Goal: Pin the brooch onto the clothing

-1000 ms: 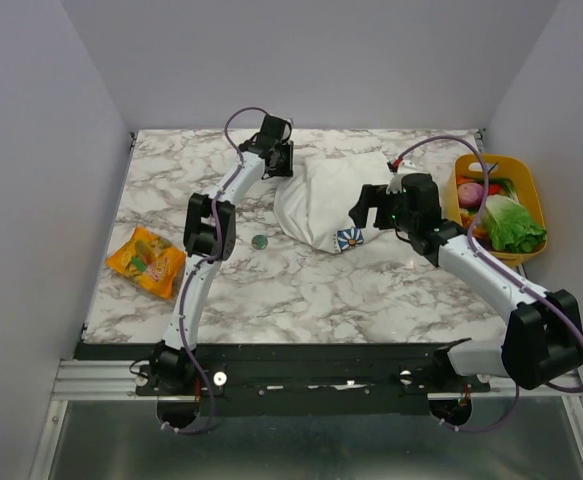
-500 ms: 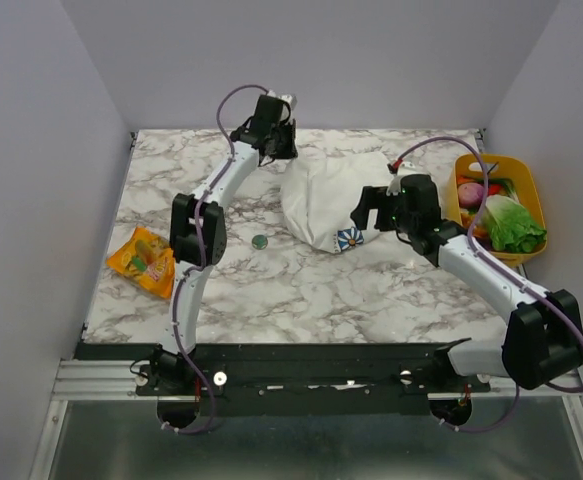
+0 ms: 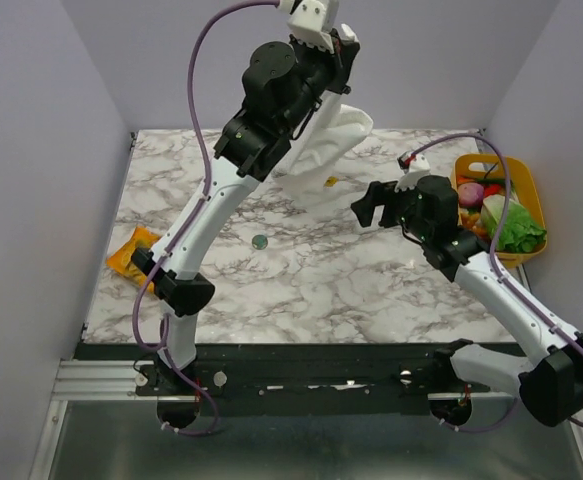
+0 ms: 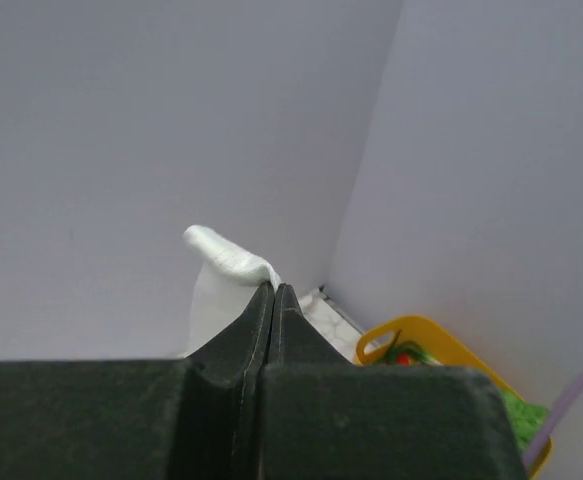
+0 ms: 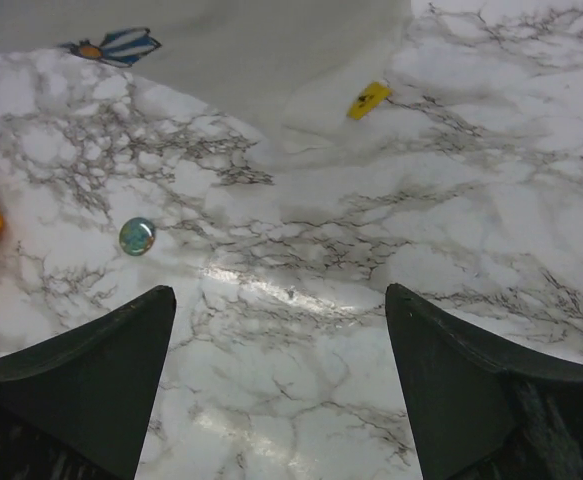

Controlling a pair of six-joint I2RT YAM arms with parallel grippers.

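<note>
marble table (image 3: pixel 371 290), t-shirt (image 3: pixel 323 165) now aloft in clamped left gripper (image 4: pixel 273 297), right gripper (image 5: pixel 276 300) wide and empty, brooch (image 3: pixel 259 241) unmoved

Nothing legible: the orange snack packet (image 3: pixel 129 252) at the worktop's (image 3: pixel 371 290) left edge and the T-shirt's (image 3: pixel 321 150) yellow tag (image 5: pixel 369 99) show only blurred marks.

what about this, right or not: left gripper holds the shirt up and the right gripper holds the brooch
Not quite. The left gripper does hold the shirt up, but the right gripper is open and holds nothing; the brooch lies on the table. The right wrist view shows it.
</note>
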